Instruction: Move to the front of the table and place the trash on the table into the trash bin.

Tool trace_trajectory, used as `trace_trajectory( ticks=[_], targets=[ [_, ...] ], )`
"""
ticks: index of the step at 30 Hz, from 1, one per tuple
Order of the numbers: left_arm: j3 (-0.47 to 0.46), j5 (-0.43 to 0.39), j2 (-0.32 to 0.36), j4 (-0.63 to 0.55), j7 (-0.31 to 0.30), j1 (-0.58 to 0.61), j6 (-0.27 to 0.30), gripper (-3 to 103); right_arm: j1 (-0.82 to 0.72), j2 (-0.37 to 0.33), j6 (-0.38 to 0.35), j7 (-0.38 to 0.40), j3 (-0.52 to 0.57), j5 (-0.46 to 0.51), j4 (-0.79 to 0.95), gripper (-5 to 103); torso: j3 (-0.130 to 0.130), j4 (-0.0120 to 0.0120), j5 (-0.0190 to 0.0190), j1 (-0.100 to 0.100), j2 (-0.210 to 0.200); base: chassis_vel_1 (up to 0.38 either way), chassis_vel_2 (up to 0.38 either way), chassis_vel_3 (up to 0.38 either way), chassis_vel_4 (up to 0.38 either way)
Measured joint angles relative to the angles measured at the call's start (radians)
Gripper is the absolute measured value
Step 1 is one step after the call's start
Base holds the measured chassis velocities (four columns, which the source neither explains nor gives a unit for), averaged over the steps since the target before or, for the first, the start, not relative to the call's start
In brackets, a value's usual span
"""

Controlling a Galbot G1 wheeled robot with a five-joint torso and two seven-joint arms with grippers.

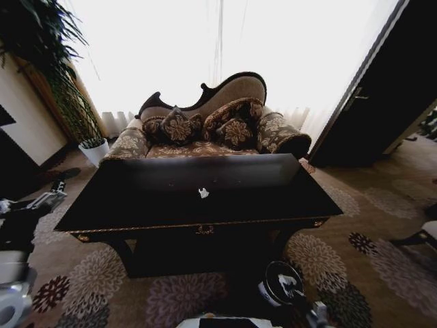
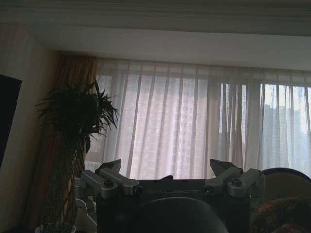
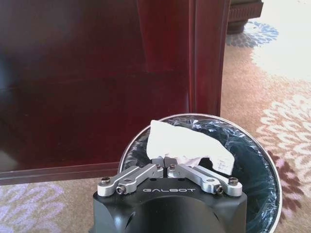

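Observation:
My right gripper (image 3: 165,162) is shut on a crumpled white paper scrap (image 3: 187,143) and holds it just above the open mouth of the trash bin (image 3: 272,194), a round white bucket with a shiny rim and a dark liner. In the head view the trash bin (image 1: 273,279) stands on the carpet below the table's front right corner. Another small white scrap of trash (image 1: 203,193) lies near the middle of the dark glossy table (image 1: 123,201). My left gripper (image 2: 166,170) is open with nothing between its fingers, raised at the table's left end and facing the curtained window.
A patterned sofa (image 1: 205,130) with cushions stands behind the table. A white plant pot (image 1: 94,150) with a tall plant sits at the back left. The table's dark side panel (image 3: 97,82) rises right beside the bin. Flowered carpet (image 1: 369,225) spreads out to the right.

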Motion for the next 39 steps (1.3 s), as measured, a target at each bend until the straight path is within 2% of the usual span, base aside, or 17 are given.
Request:
trace_trajectory(
  ticks=[6, 10, 14, 16, 20, 21, 23, 25, 30, 32, 35, 39],
  targets=[
    [-0.005, 0.002, -0.006, 0.003, 0.0, 0.005, 0.0, 100, 0.045, -0.013, -0.015, 0.012, -0.017, -0.001, -0.048, 0, 0.0, 0.0001, -0.0005, 0.0, 0.0, 0.0, 0.0, 0.0, 0.0],
    [0.001, 0.011, -0.015, 0.004, 0.0, 0.006, 0.001, 100, 0.065, -0.019, -0.018, -0.008, -0.022, -0.009, -0.075, 1, 0.0, 0.0, -0.0001, 0.0, 0.0, 0.0, 0.0, 0.0, 0.0],
    [0.003, 0.015, -0.02, 0.004, -0.001, 0.005, 0.002, 100, 0.075, -0.017, -0.029, -0.011, -0.027, -0.009, -0.082, 21, 0.0, 0.0, -0.0003, 0.0, 0.0, 0.0, 0.0, 0.0, 0.0],
    [0.004, 0.015, -0.021, 0.004, -0.001, 0.005, 0.002, 100, 0.075, -0.016, -0.03, -0.01, -0.028, -0.008, -0.083, 21, 0.0, 0.0, -0.0001, 0.0, 0.0, 0.0, 0.0, 0.0, 0.0],
    [0.011, 0.021, -0.027, 0.006, -0.001, 0.002, 0.002, 100, 0.072, -0.017, -0.032, -0.007, -0.03, -0.007, -0.081, 42, 0.0, 0.0001, -0.0001, 0.0, 0.0, 0.0, 0.0, 0.0, 0.0],
    [0.011, 0.021, -0.027, 0.006, -0.001, 0.002, 0.002, 100, 0.072, -0.017, -0.032, -0.007, -0.03, -0.007, -0.081, 42, 0.0, 0.0001, -0.0001, 0.0, 0.0, 0.0, 0.0, 0.0, 0.0],
    [0.014, 0.022, -0.028, 0.006, 0.0, 0.001, 0.002, 100, 0.067, -0.02, -0.032, -0.007, -0.03, -0.006, -0.077, 54, 0.0, 0.0, -0.0002, 0.0, 0.0, 0.0, 0.0, 0.0, 0.0],
    [0.015, 0.022, -0.028, 0.006, -0.001, 0.0, 0.002, 100, 0.063, -0.022, -0.032, -0.007, -0.028, -0.006, -0.074, 54, 0.0, 0.0, -0.0003, 0.0, 0.0, 0.0, 0.0, 0.0, 0.0],
    [0.023, 0.023, -0.024, 0.007, 0.0, -0.009, 0.002, 100, 0.015, -0.028, -0.032, -0.011, -0.013, 0.023, -0.01, 82, 0.0, 0.0001, 0.0, 0.0, 0.0, 0.0, 0.0, 0.0, 0.0],
    [0.026, 0.023, -0.024, 0.009, 0.0, -0.012, 0.002, 100, -0.001, -0.032, -0.032, -0.013, -0.008, 0.026, 0.015, 82, 0.0, 0.0001, 0.0, 0.0, 0.0, 0.0, 0.0, 0.0, 0.0],
    [0.037, 0.025, -0.023, 0.016, 0.0, -0.025, 0.001, 100, -0.071, -0.052, -0.028, -0.04, 0.015, 0.014, 0.112, 96, 0.0, 0.0, -0.0003, 0.0, 0.0, 0.0, 0.0, 0.0, 0.0],
    [0.056, 0.026, -0.02, 0.025, 0.0, -0.047, 0.0, 100, -0.158, -0.067, -0.008, -0.079, 0.059, -0.003, 0.249, 100, 0.0, -0.0001, -0.0005, 0.0, 0.0, 0.0, 0.0, 0.0, 0.0]
  ],
)
